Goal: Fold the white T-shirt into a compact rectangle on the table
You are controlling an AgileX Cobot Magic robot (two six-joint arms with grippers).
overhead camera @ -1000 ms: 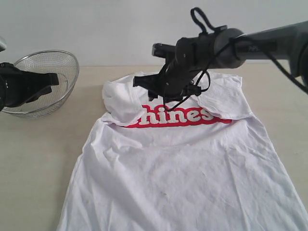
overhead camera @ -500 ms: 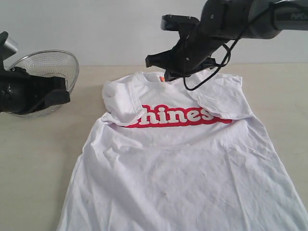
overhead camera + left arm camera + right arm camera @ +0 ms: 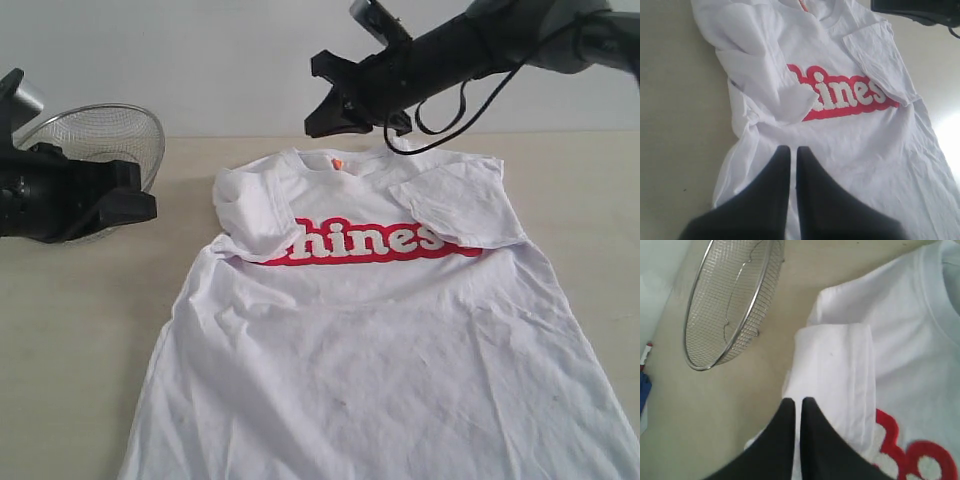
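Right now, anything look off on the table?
Minor only. The white T-shirt is wrinkled, and the sleeve nearest the wire-mesh bowl is folded in bunched and uneven, hiding the start of the red lettering. The other sleeve lies flatter. Nothing looks spilled or torn.

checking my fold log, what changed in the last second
The right end effector lifted off the shirt's chest, up and back above the collar, shut and empty. The left end effector edged towards the shirt, shut. The shirt, both sleeves folded in, and the bowl stayed put.
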